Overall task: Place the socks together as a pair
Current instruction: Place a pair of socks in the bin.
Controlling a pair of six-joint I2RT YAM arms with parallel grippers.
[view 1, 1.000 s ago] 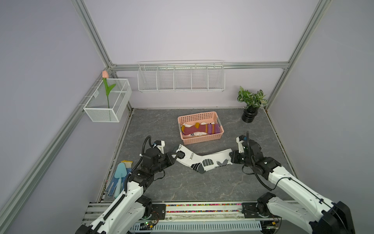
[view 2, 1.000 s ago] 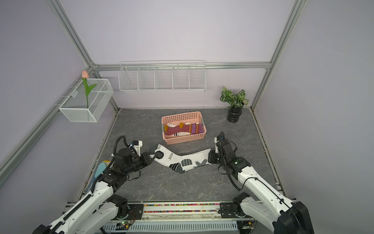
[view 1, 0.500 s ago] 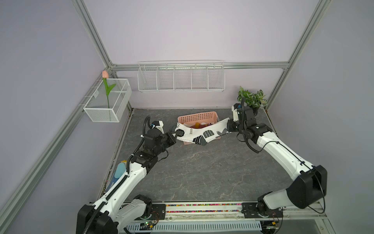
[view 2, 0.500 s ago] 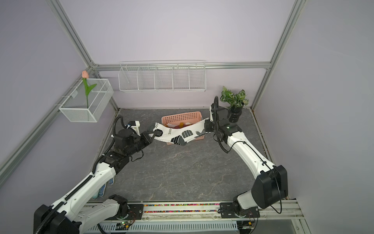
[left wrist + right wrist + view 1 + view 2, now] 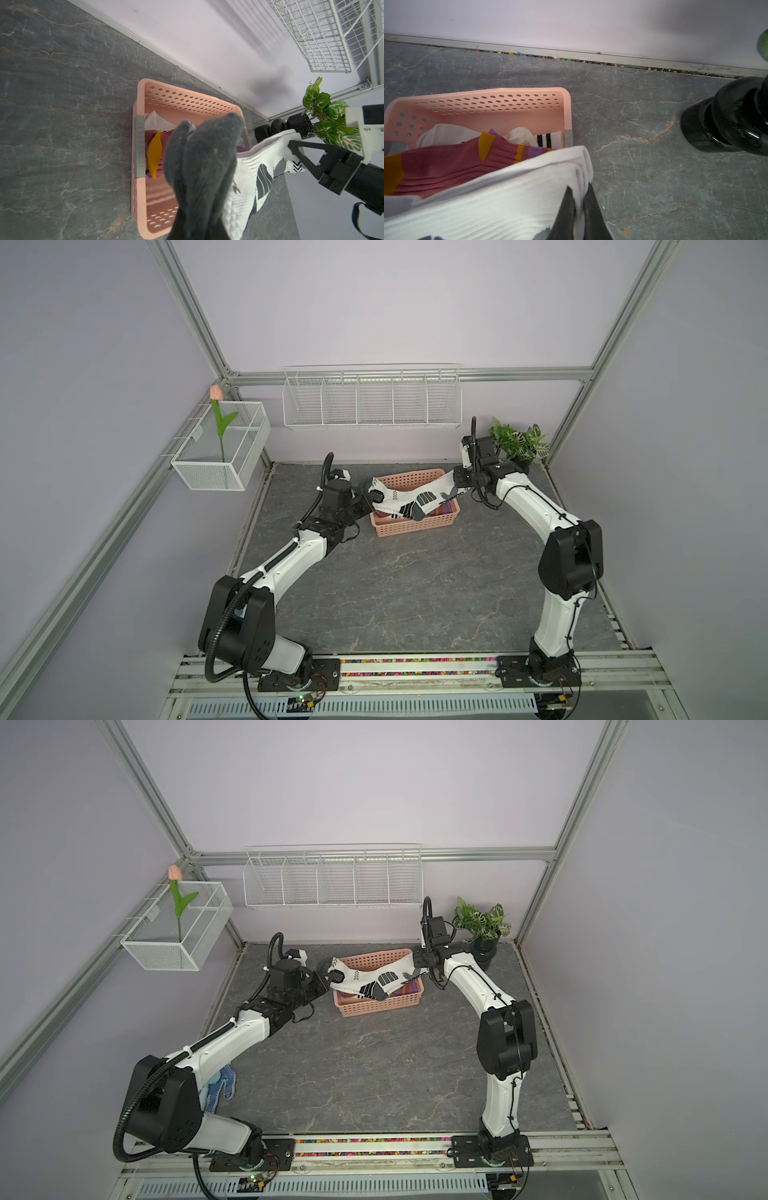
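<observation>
aloft, left fingers (image 5: 323,982) and right fingers (image 5: 592,216) pinch sports socks (image 5: 409,499) over basket (image 5: 415,526).

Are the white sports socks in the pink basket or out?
Out: left gripper and right gripper hold the socks stretched above the basket.

Sports socks (image 5: 409,501) now above the basket (image 5: 415,527)

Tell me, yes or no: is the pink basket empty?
No: in the right wrist view the pink basket holds a maroon sock and white socks.
</observation>
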